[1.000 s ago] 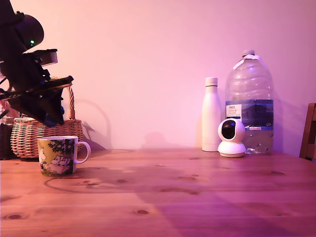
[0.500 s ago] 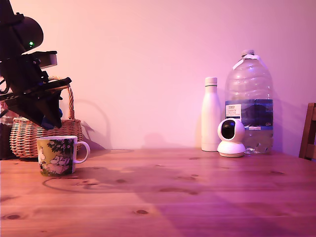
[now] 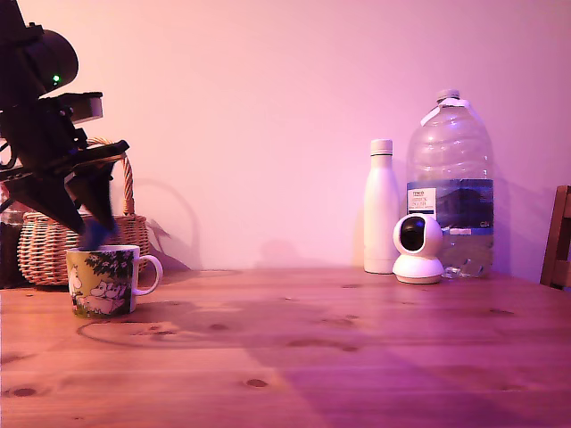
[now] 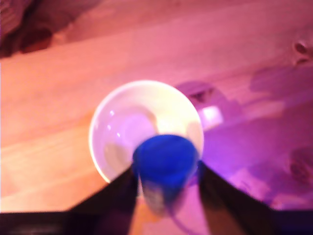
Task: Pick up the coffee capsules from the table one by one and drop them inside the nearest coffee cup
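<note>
The coffee cup (image 3: pixel 103 281), a pale mug with green foliage, white figures and a loop handle, stands on the wooden table (image 3: pixel 357 357) at the exterior view's left. My gripper (image 3: pixel 89 223) hangs just above its rim with the fingers spread open. A dark-blue coffee capsule (image 3: pixel 94 235), blurred, is free between the fingertips, right over the mug's mouth. In the wrist view the capsule (image 4: pixel 165 164) sits between the two dark fingers (image 4: pixel 115 193) of the gripper (image 4: pixel 166 171), over the near rim of the cup's white inside (image 4: pixel 129 117). I see no other capsule.
A woven wicker basket (image 3: pixel 45 245) stands behind the mug. At the back on the exterior view's right are a white bottle (image 3: pixel 382 209), a big water bottle (image 3: pixel 451 178) and a small white camera (image 3: pixel 417 250). A chair edge (image 3: pixel 559 241) shows at the far right.
The fingers, shut on the blue capsule half a second ago, have spread apart. The capsule has left them and is dropping towards the mug's mouth.
</note>
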Robot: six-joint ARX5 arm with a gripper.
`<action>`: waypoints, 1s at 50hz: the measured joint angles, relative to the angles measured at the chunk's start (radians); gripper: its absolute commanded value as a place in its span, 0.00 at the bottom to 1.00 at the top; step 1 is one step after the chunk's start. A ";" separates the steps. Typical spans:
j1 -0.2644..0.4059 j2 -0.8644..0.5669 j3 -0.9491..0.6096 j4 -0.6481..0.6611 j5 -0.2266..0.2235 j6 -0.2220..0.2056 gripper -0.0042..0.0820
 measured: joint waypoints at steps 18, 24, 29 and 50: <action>0.000 0.000 0.000 0.019 0.000 0.000 0.89; 0.000 0.000 0.000 0.019 0.003 0.000 0.88; 0.000 0.000 0.000 0.018 0.003 0.000 0.82; 0.000 -0.013 0.000 0.000 0.002 0.026 0.02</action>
